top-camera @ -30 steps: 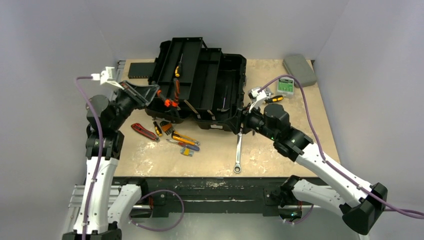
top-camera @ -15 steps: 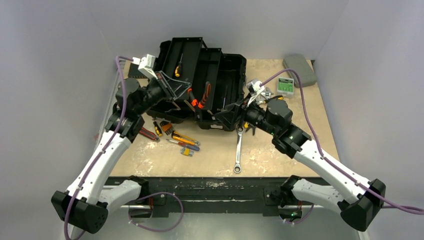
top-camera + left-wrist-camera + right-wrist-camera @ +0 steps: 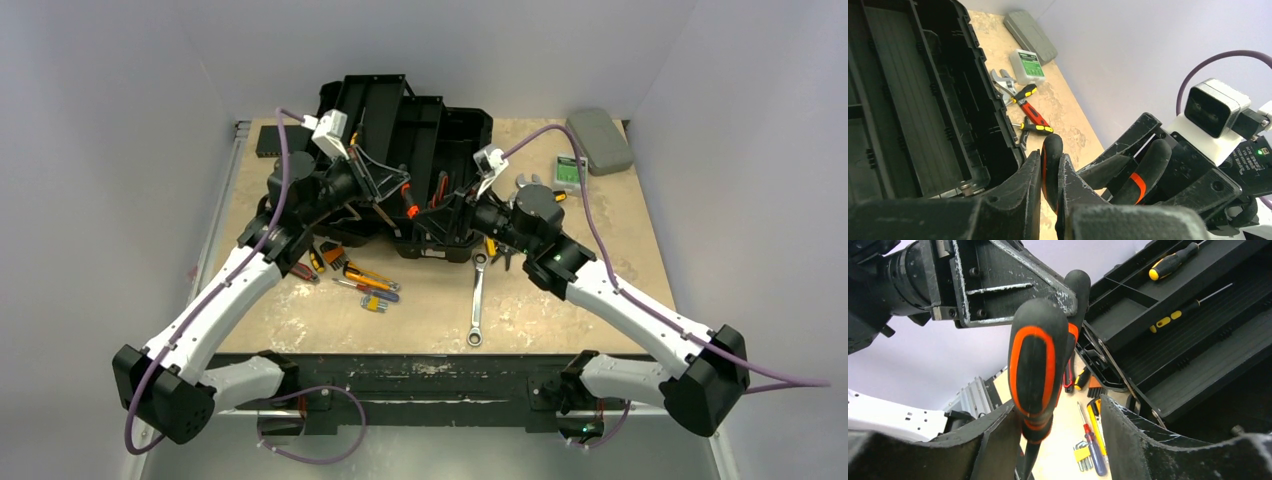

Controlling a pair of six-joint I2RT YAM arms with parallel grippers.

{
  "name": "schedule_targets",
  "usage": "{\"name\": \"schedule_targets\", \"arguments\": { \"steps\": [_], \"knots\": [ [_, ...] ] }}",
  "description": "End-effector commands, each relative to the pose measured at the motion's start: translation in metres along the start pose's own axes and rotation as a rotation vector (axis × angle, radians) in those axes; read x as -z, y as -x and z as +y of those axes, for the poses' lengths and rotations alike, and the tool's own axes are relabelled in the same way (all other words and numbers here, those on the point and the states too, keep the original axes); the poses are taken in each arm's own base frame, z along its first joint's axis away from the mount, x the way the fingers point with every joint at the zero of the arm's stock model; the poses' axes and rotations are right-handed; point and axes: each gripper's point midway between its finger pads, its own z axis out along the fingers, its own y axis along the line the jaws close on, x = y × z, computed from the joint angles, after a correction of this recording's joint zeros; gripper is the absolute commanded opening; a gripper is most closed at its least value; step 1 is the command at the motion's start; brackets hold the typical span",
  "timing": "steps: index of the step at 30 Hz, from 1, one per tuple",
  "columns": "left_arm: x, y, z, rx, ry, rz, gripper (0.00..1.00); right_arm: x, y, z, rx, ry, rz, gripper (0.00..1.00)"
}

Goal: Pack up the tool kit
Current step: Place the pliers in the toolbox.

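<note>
Black plastic, the toolbox point(image 3: 470, 125) stands open at the back middle of the table point(image 3: 582, 223), its stepped trays spread out to the left. Two yellow-handled screwdrivers point(image 3: 1170, 262) lie in those trays. The table is mottled tan board, closed in by pale grey walls point(image 3: 120, 80). Over the box's front, the left gripper point(image 3: 398, 197) is clamped on one handle of the orange-and-black pliers point(image 3: 1030, 365). The right gripper point(image 3: 1060, 415) stands parted around the other handle, though whether a finger touches it is hard to judge. A ratchet wrench point(image 3: 477, 300) and smaller hand tools point(image 3: 365, 285) lie on the board before the box.
</note>
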Motion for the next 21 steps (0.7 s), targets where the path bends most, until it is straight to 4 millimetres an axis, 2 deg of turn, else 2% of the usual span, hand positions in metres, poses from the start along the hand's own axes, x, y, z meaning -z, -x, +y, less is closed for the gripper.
{"name": "schedule_targets", "arguments": {
  "steps": [1,4,6,8,11,13,15,17,21],
  "knots": [
    [-0.004,0.028,-0.037,-0.027,-0.103,-0.091,0.00,-0.004,0.037,0.018,0.004,0.049,-0.102,0.49],
    [-0.008,0.023,-0.042,-0.028,-0.129,-0.078,0.00,-0.006,0.035,0.010,-0.006,0.008,-0.095,0.22],
    [-0.010,0.020,-0.042,-0.027,-0.141,-0.074,0.01,-0.005,0.034,0.007,-0.018,-0.011,-0.090,0.08],
    [-0.010,0.019,-0.040,-0.031,-0.139,-0.072,0.23,-0.003,0.037,-0.004,-0.032,-0.085,-0.104,0.00],
    [-0.003,0.017,-0.043,-0.082,-0.149,-0.061,0.56,0.005,0.042,-0.027,-0.044,-0.230,-0.131,0.00],
    [0.005,0.016,-0.048,-0.132,-0.169,-0.055,0.74,0.013,0.047,-0.040,-0.026,-0.315,-0.145,0.00],
    [0.012,0.015,-0.045,-0.150,-0.146,-0.061,0.90,0.020,0.056,-0.052,-0.003,-0.396,-0.174,0.00],
    [0.021,0.016,-0.041,-0.181,-0.116,-0.069,0.99,0.026,0.063,-0.063,0.018,-0.470,-0.191,0.00],
    [0.041,0.011,-0.026,-0.223,-0.022,-0.063,1.00,0.031,0.069,-0.090,0.051,-0.624,-0.193,0.00]
  ]
}}
